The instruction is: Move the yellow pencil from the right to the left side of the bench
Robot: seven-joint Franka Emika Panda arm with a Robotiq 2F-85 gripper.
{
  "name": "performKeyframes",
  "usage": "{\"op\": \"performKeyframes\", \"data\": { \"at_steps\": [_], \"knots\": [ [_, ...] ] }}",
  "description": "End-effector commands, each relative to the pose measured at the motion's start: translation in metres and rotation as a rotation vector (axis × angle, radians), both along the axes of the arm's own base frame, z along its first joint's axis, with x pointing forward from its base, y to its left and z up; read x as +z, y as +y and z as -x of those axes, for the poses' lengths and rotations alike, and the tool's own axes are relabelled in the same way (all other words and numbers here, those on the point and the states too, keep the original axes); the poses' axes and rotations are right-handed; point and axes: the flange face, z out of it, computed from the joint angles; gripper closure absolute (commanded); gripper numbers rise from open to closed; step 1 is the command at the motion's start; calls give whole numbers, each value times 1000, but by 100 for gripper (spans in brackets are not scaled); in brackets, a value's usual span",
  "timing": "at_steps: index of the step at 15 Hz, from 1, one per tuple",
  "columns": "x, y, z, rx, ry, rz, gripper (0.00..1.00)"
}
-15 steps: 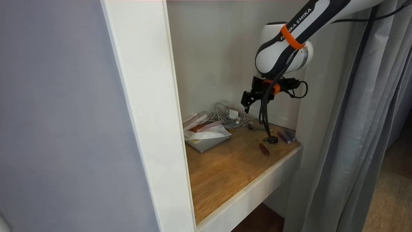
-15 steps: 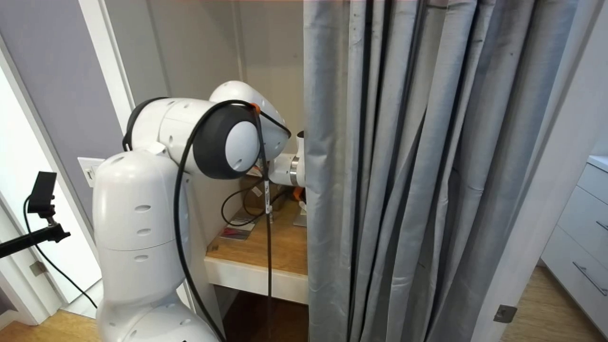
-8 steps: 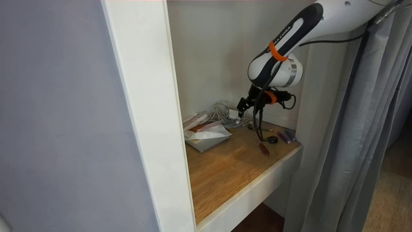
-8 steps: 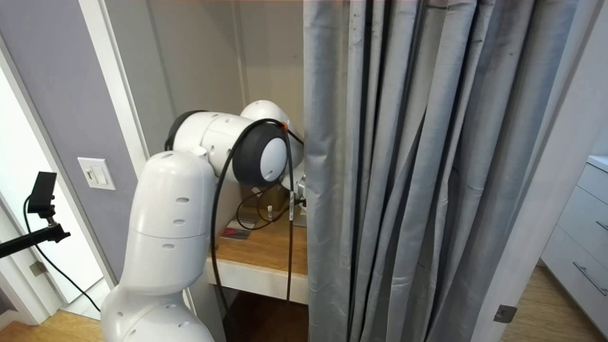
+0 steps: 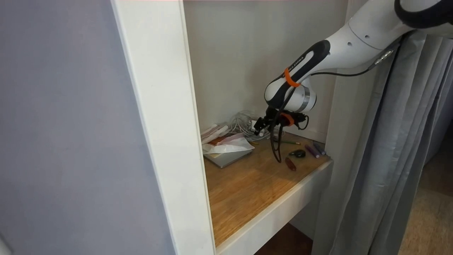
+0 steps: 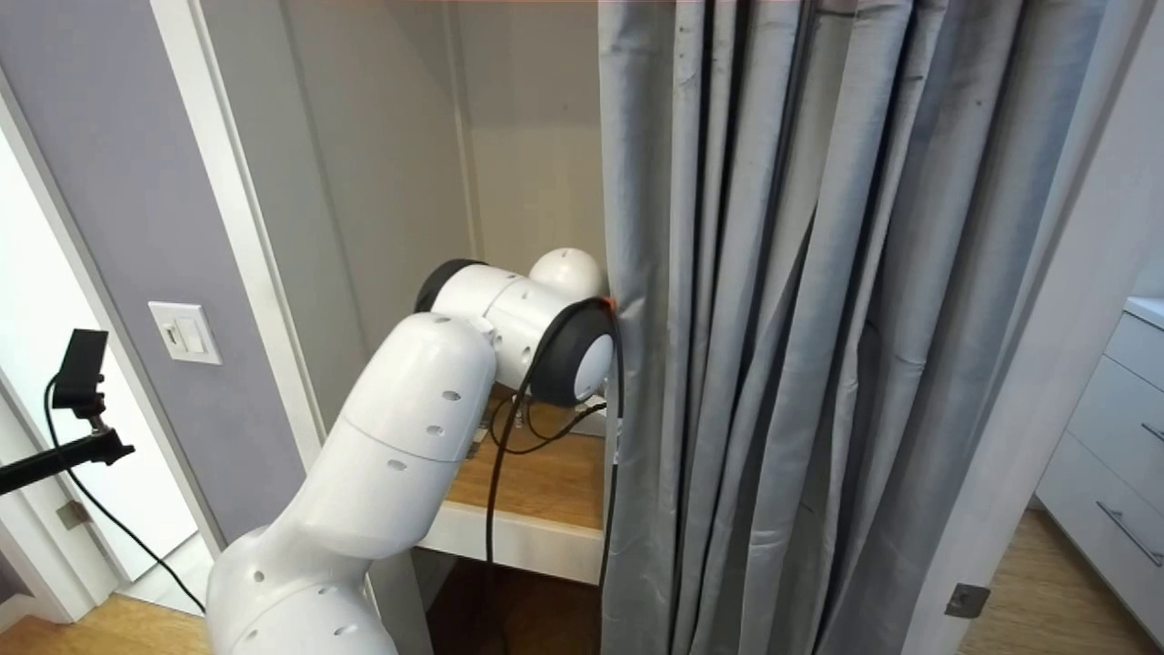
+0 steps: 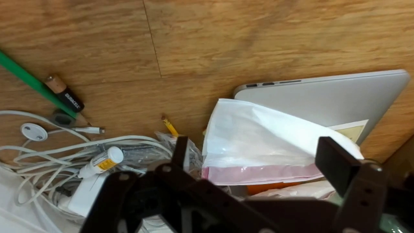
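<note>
Yellow pencil lies on the worktop between tangled white cables and a white-and-pink packet, one end hidden; we see the fingers spread wide.

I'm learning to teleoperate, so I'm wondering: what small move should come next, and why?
Probably ease the open end effector leftward in the wrist view before lowering: the visible end of the yellow pencil shows past the finger on that side, not between the two, while a white packet shows in the gap.
</note>
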Motion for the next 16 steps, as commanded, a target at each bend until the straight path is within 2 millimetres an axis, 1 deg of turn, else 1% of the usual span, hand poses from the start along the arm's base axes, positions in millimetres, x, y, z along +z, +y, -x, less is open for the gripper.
{"op": "performKeyframes", "data": {
  "at_steps": [1, 3, 4, 6, 12, 16],
  "knots": [
    [-20, -15, -35, 27, -71, -27, 0],
    [-28, -22, -44, 29, -83, -39, 0],
    [-21, -16, -27, 18, -44, -20, 0],
    [-28, -20, -29, 14, -42, -23, 0],
    [-27, -16, -29, 18, -43, -25, 0],
    [-50, -14, -50, 51, -107, -36, 0]
  ]
}}
